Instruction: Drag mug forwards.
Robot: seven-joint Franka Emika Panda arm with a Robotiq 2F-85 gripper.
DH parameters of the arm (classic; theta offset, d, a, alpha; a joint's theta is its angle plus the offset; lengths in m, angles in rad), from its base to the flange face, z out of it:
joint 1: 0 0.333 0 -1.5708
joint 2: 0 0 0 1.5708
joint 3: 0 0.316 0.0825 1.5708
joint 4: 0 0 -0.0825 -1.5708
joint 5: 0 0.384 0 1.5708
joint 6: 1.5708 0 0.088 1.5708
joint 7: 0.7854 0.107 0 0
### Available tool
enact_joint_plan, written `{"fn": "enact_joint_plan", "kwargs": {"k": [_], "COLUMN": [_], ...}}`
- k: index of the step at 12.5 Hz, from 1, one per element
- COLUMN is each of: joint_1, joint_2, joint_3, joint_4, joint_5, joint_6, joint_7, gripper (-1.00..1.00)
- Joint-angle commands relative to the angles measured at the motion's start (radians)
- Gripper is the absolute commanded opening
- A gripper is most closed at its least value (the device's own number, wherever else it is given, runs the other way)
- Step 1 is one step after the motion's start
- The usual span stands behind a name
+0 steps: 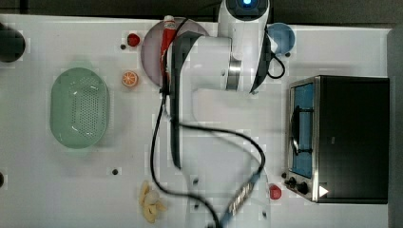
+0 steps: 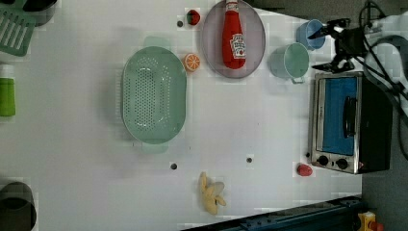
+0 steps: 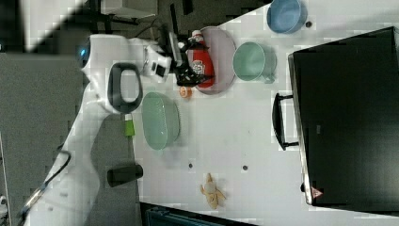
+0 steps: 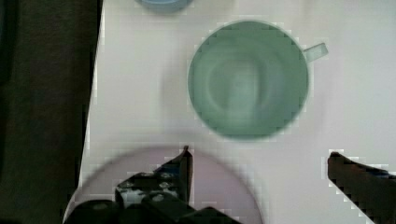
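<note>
While the jaws stand spread wide and hold nothing, the gripper (image 4: 259, 161) hangs above the tabletop (image 2: 86, 144), apart from the mug (image 2: 290, 61). In the left view the mug stands upright between the plate (image 2: 211, 53) with the ketchup bottle (image 2: 234, 36) at the left view's left and the toaster oven (image 2: 349, 122), near the blue cup (image 2: 308, 32).
</note>
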Motion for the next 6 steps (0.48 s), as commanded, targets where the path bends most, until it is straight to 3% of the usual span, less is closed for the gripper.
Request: {"fn": "enact_joint_plan", "kwargs": {"k": [1, 6], "joint_1": [0.026, 0.053], "joint_2": [-0.158, -0.442], "joint_3": [0.007, 0.008], "joint_4": [-0.169, -0.378], "joint_5": [0.01, 0.01], "joint_6": [-0.001, -0.005], "joint_7": [-0.195, -0.392], "gripper": [1.0, 1.0]}}
